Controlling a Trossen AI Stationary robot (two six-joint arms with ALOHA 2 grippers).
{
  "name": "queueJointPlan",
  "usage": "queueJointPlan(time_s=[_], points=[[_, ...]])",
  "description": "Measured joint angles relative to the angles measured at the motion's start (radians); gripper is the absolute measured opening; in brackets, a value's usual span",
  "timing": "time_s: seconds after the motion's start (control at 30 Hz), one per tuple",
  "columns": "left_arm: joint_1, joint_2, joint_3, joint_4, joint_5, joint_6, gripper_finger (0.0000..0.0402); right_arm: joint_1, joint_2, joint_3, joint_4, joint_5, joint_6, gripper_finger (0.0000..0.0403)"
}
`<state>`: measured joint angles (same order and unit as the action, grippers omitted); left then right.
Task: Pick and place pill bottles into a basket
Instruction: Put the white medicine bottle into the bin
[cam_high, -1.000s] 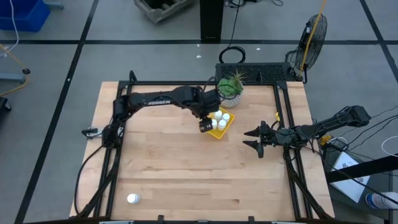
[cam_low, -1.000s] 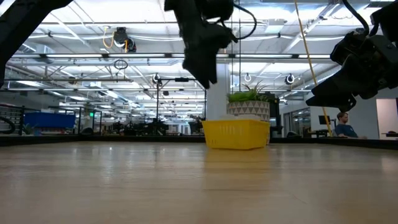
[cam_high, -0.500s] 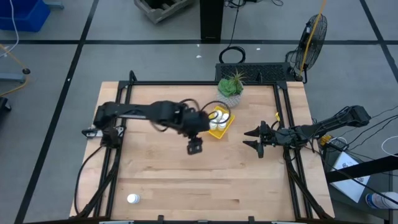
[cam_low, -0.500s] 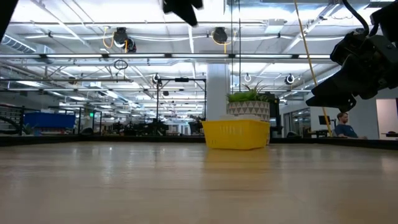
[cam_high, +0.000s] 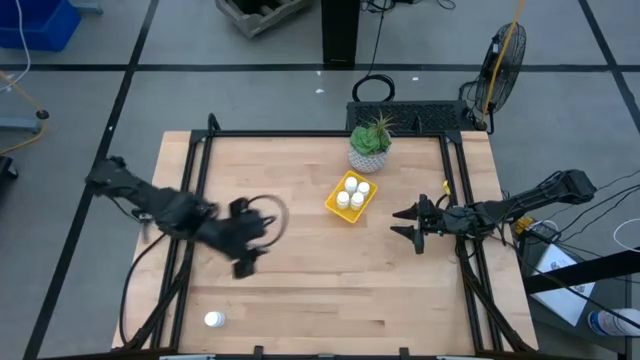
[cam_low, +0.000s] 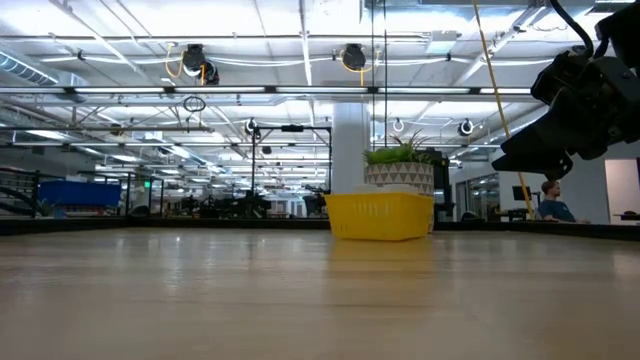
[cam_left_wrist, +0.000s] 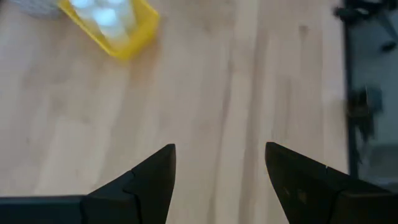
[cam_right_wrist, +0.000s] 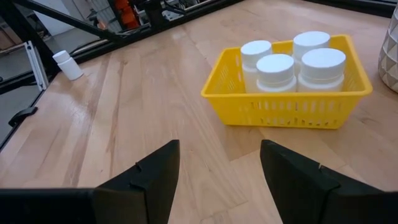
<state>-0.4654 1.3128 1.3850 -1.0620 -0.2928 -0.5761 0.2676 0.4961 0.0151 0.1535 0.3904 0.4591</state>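
High view table (cam_high: 400, 290): pale wood, both arms over it.
Left gripper (cam_high: 243, 268): released, empty, above the left half.
Right gripper (cam_high: 404, 222): fingers spread, beside the basket.
Basket (cam_high: 333, 206): yellow, holds four pill bottles (cam_high: 343, 200).
Stray bottle (cam_high: 212, 320): near corner.

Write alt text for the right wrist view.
A yellow basket holding four white pill bottles sits on the wooden table, seen past the right gripper, whose dark fingers are spread open. One more bottle lies far off.
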Motion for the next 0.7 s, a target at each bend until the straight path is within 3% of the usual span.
queueJointPlan(time_s=[0.17, 0.27, 0.6, 0.7], points=[[-0.173, -0.162, -0.193, 0.027, 0.006, -0.054, 0.0253, 0.000, 0.000, 0.000, 0.000, 0.000, 0.000, 0.0215], [-0.268, -0.208, -0.261, 0.019, 0.049, -0.006, 0.0253, 0.000, 0.000, 0.000, 0.000, 0.000, 0.000, 0.0215], [-0.528, -0.186, -0.403, -0.050, 0.244, 0.190, 0.0253, 0.000, 0.000, 0.000, -0.001, 0.000, 0.000, 0.0215], [-0.581, -0.165, -0.407, -0.032, 0.343, 0.289, 0.0253, 0.000, 0.000, 0.000, -0.001, 0.000, 0.000, 0.0215]])
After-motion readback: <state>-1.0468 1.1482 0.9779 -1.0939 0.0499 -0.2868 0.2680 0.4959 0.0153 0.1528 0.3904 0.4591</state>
